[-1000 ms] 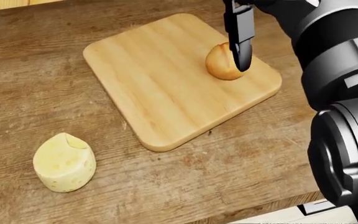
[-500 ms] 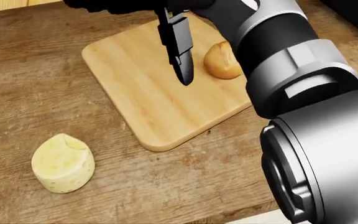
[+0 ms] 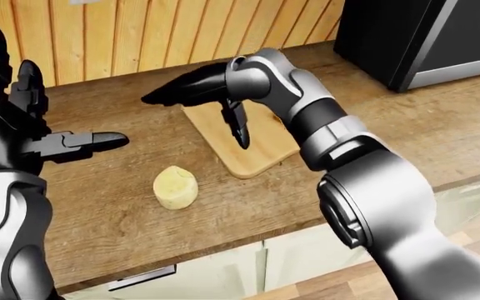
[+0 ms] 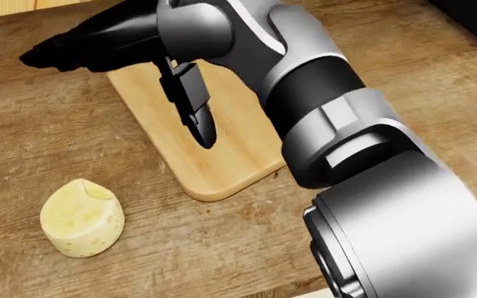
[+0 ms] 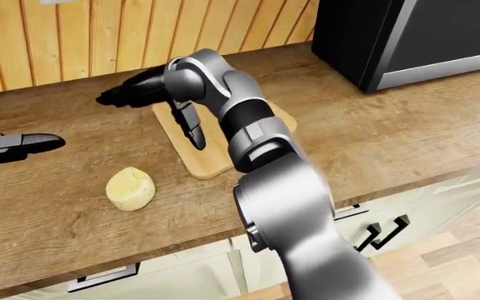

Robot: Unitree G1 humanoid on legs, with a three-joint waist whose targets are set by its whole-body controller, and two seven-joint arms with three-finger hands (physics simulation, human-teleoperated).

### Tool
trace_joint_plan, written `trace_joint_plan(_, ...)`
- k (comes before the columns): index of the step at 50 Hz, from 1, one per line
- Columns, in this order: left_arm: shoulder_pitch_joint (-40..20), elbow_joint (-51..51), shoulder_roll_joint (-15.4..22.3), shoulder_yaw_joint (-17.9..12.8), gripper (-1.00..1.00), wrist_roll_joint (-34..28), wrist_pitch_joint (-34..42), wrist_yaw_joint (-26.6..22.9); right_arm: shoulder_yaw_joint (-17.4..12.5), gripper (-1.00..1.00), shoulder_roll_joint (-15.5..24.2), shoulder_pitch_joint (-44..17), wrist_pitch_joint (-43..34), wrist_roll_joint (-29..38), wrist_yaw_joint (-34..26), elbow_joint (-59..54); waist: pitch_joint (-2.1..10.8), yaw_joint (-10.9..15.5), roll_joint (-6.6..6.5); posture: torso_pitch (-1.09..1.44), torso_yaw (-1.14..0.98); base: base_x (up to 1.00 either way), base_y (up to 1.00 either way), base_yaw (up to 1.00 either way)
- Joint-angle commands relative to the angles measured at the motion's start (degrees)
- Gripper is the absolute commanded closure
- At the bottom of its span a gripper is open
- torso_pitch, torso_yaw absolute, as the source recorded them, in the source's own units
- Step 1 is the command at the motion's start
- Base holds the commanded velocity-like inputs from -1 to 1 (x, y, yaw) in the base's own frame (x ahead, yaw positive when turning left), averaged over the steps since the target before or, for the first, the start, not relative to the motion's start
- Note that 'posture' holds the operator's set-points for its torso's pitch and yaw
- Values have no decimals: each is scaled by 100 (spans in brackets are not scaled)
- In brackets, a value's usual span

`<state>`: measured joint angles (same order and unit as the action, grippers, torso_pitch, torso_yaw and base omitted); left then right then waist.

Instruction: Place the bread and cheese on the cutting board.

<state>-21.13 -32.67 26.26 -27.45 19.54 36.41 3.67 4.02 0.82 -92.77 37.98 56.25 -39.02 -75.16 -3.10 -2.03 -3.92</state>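
Note:
The pale yellow cheese [image 4: 82, 217] lies on the wooden counter, at the lower left of the head view, off the cutting board [image 4: 230, 152]. My right hand [image 4: 118, 99] hovers over the board's left part, open and empty. Its fingers point left and its thumb [image 4: 199, 124] hangs down over the board. My right arm covers the board's right side, and the bread is hidden behind it. My left hand [image 3: 48, 106] is raised at the left of the left-eye view, open and empty, above and left of the cheese [image 3: 176, 187].
The wooden counter [image 3: 440, 125] ends at an edge near the bottom of the views, with cabinet fronts [image 5: 365, 231] below. A black appliance [image 3: 415, 37] stands at the top right. A wood-panelled wall [image 3: 140, 31] runs along the top.
My right hand has moved left from the bread across the board. The bread stayed on the board and my arm now covers it. The cheese has not moved.

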Motion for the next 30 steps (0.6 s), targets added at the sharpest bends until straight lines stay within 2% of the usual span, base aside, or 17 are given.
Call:
trace_joint_plan(1, -121, -158, 94, -76, -100, -18, -157, 12, -17, -100, 8, -138, 56, -61, 143, 206, 147, -3, -48, 0, 0, 0, 0, 0)
trace_joint_plan(13, -115, -172, 94, -90, -100, -11, -146, 15, 169, -100, -445, 320, 154, -13, 287, 466, 163, -9, -76, 0, 0, 0, 0, 0)
trace_joint_plan(30, -150, -161, 124, -112, -100, 31, -118, 32, 244, -100, -808, 425, 176, -37, 289, 613, 172, -24, -105, 0, 0, 0, 0, 0)
